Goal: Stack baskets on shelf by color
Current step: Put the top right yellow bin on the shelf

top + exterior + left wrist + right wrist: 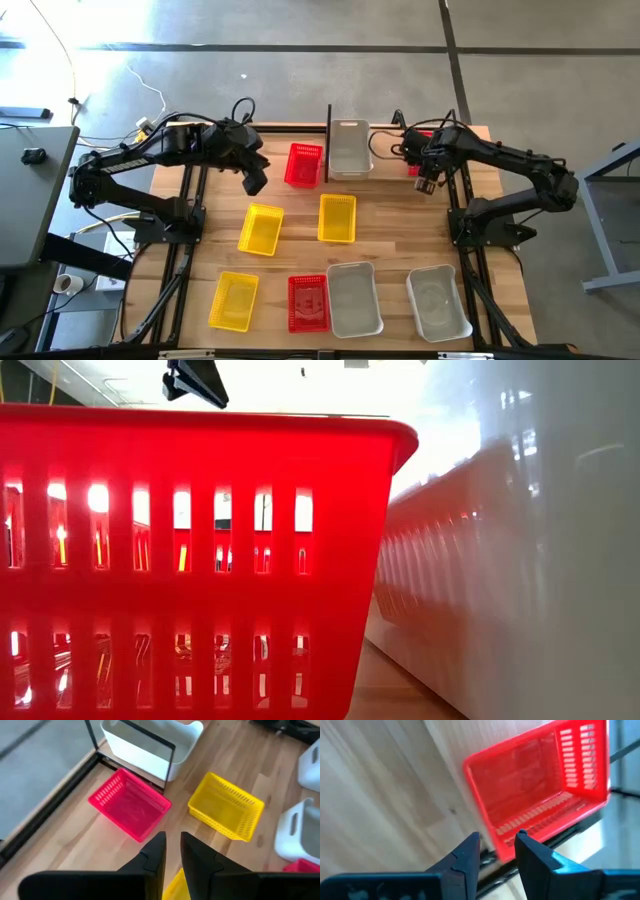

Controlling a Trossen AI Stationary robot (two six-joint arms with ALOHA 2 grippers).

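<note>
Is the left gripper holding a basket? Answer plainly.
No. The left gripper hangs empty above the table, with nothing between its fingers.

A robotics lab or workshop: a wooden tabletop [390,250] stands on a bare grey concrete floor [300,70], with two dark arms bolted to black tubular frames [185,230] (loose cables [150,95] trail off behind), and another grey bench [30,190] stands beside it.

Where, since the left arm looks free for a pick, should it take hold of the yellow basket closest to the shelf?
The yellow basket stands upright, open side up, so probably come from above and pinch a thin side wall at its rim, one finger inside, one outside.
</note>
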